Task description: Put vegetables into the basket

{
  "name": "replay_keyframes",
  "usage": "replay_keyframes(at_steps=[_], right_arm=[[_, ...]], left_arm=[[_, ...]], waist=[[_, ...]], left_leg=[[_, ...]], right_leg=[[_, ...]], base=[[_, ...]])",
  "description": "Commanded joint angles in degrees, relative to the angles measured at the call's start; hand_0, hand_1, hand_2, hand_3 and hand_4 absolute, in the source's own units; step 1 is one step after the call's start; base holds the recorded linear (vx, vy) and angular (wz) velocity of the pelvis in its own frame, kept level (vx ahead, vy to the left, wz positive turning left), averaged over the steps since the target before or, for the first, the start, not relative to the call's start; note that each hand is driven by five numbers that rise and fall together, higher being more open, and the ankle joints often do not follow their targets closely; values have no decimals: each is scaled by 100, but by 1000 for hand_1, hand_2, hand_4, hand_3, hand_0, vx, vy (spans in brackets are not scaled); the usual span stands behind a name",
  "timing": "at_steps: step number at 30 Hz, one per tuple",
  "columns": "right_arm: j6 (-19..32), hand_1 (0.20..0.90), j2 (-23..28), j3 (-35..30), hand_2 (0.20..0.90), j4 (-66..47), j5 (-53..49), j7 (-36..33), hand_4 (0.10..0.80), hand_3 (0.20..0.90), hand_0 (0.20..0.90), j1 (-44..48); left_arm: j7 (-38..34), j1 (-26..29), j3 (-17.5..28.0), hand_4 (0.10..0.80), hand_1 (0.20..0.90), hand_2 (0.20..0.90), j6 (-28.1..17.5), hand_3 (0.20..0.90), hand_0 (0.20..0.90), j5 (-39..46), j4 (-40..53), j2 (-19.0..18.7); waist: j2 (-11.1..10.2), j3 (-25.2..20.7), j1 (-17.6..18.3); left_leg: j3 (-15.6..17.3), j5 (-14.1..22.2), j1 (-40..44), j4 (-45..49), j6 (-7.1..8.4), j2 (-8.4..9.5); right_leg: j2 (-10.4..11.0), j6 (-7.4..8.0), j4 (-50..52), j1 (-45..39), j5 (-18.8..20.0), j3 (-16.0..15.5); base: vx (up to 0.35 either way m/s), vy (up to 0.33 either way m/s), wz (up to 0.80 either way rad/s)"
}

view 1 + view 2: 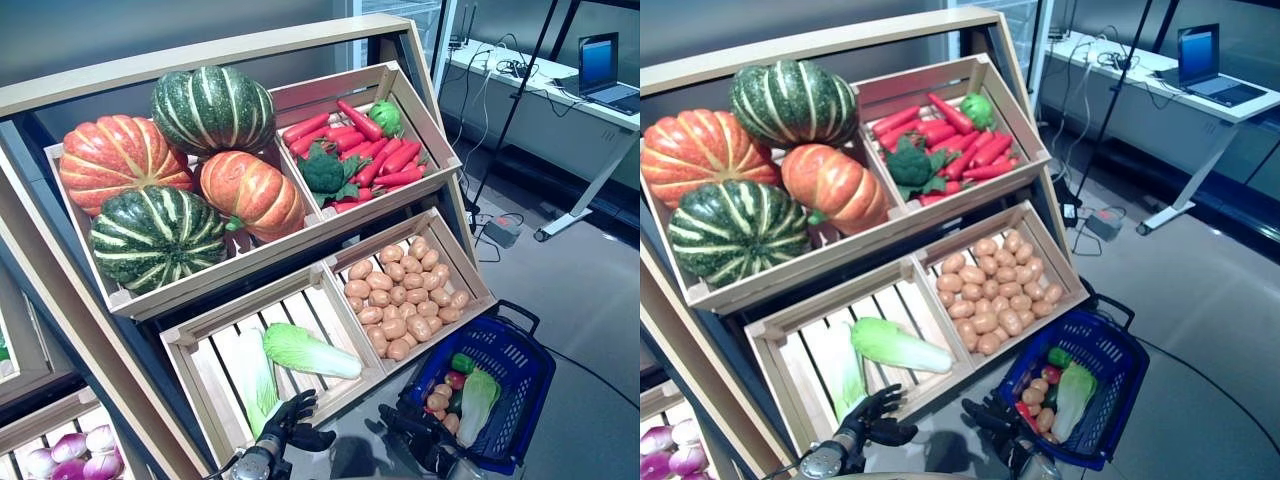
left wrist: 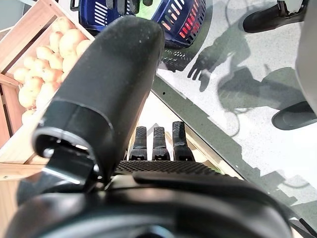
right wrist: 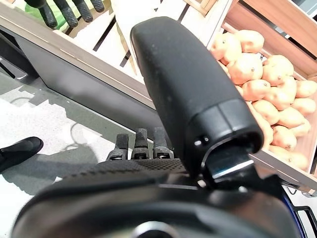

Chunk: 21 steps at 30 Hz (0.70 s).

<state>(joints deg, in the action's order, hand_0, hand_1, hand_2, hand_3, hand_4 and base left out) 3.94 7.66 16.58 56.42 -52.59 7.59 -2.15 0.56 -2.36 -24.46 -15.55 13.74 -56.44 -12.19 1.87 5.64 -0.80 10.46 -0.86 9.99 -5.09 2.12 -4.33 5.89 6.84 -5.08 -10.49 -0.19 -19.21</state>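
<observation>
A blue basket stands on the floor at the lower right of the wooden shelf. It holds a napa cabbage, small potatoes, a green pepper and a red piece. Two more napa cabbages lie in the lower left crate. Just in front of that crate's near edge is my left hand, open and empty, its fingers straight. My right hand hovers beside the basket's near left corner, also open and empty, its fingers relaxed.
Potatoes fill the lower right crate. Carrots with broccoli fill the upper right crate, and large pumpkins the upper left. Purple onions sit at the bottom left. A desk with a laptop stands far right.
</observation>
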Motion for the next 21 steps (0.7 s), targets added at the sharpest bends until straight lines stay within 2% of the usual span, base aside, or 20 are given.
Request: replay_keyframes(at_steps=[1,6,9,13,21], right_arm=[[233,900,-280,22,900,141,-245,199,800,900,900,487],[250,900,-250,17,900,168,-270,215,800,900,900,506],[236,900,-263,-1,900,154,-260,169,800,900,900,517],[283,900,-260,-2,900,122,-222,178,800,900,900,500],[520,900,-185,-20,900,-104,-276,-58,800,900,900,472]], left_arm=[[-1,670,-133,800,900,900,-413,900,900,-27,-140,93],[88,675,-113,800,900,900,-528,900,900,180,-80,70],[-52,680,-97,800,900,900,-645,900,900,-6,-58,70],[-633,689,-88,800,900,900,-1020,900,900,-335,101,15],[-1449,690,-63,800,900,900,-1287,900,900,-964,619,-203]], waist=[[-137,163,86],[-133,185,69],[-142,175,65],[-137,186,57],[-140,235,25]], left_leg=[[87,471,151,9,-151,229],[98,465,136,9,-156,226],[94,469,148,9,-156,225],[85,468,148,9,-149,226],[62,449,138,9,-130,234]], right_leg=[[-50,-346,8,-161,-258,147],[-49,-345,8,-148,-250,138],[-48,-346,8,-158,-249,134],[-44,-354,8,-163,-253,123],[-40,-376,8,-167,-246,97]], base=[[0,0,0],[0,0,0],[0,0,0],[0,0,0],[0,0,0]])
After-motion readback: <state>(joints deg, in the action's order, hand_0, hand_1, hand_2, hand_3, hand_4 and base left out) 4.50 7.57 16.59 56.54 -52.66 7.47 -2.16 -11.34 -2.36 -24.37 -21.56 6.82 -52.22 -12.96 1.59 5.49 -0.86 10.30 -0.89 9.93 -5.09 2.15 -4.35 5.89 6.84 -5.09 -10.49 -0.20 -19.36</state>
